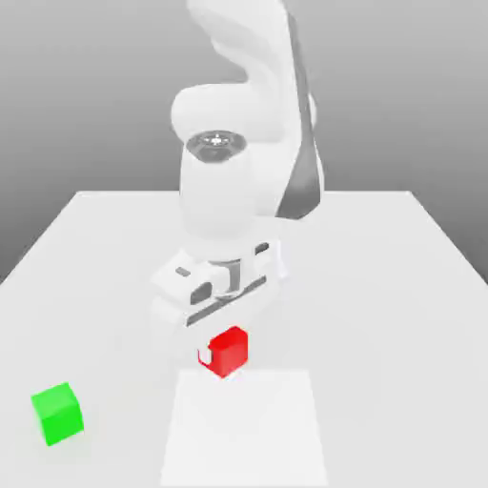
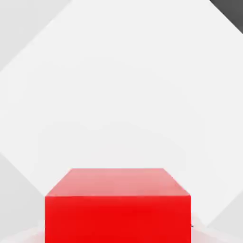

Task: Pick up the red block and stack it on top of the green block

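The red block [image 1: 227, 351] is a small, hard-edged cube with flat, smooth faces; it looks rigid and light, unlikely to deform or break, though smooth sides could slip if the pinch is off-centre. The sensible hold is across two opposite flat faces, near the middle of their height, and that is how it appears to be taken: the jaws [image 1: 221, 355] are clenched on the red block, which sits directly under the white hand, roughly at the centre of the bench [image 1: 381, 286] and a little toward its near edge in the exterior view. In the hand view the red block [image 2: 117, 206] sits square and close beneath the camera. Whether it rests on the surface or is just clear of it I cannot tell. The green block [image 1: 57, 412] stands well apart, toward the bench's near corner on the exterior view's left, well in from the edge, so a careless placement would not nudge it off. Between the two the bench is bare and flat, giving open room to lift straight up and carry across.
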`<state>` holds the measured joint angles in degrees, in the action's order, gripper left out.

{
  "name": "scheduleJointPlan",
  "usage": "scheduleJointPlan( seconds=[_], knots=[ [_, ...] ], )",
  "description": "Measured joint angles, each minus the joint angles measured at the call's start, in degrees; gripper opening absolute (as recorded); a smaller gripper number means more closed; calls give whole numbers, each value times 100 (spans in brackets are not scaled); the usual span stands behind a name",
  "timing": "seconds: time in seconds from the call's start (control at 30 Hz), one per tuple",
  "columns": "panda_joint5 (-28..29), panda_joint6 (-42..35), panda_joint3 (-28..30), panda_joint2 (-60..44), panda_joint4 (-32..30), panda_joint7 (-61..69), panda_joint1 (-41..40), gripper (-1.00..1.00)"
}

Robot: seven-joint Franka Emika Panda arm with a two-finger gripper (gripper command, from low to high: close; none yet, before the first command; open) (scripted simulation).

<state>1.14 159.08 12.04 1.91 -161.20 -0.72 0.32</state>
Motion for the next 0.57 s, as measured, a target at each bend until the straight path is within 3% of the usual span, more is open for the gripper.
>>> scheduleJointPlan(
  seconds=[0.27, 0.43, 0.47, 0.57],
  knots=[
    [-459, -936, 697, -711, 1620, -1742, -1225, -100],
    [-1120, -315, 446, -1619, 1866, -1512, -1482, -100],
    [-1221, -192, 377, -1761, 1877, -1444, -1535, 100],
    [-1221, -192, 377, -1761, 1877, -1444, -1535, 100]
  ],
)
